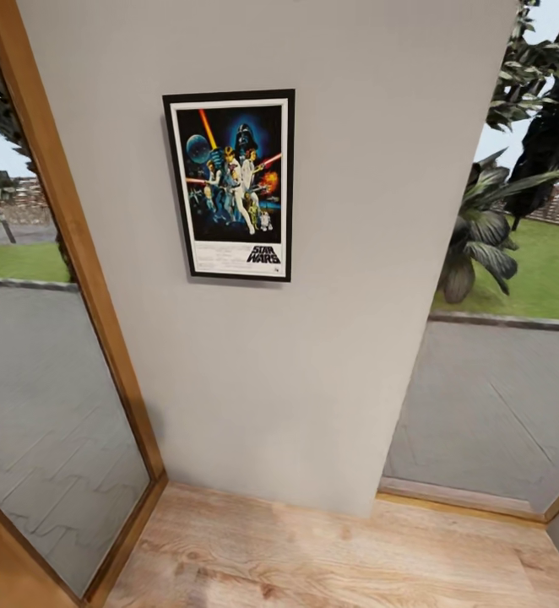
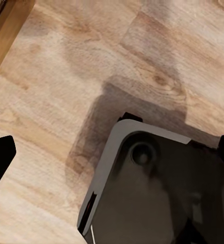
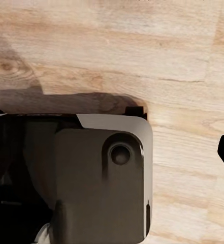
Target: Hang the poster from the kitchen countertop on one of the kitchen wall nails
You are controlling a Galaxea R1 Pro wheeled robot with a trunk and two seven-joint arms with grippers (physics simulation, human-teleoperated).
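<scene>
I see the black-framed Star Wars poster (image 1: 229, 185) flat on the grey wall (image 1: 330, 355), apart from both end effectors, whose state I cannot tell. It looks stiff and light; I would hold its side edges.

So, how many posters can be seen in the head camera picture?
1. The poster hangs upright on the pale grey wall, between the wood-framed glass panel at the left and the window at the right. Others may lie outside this view.
</scene>
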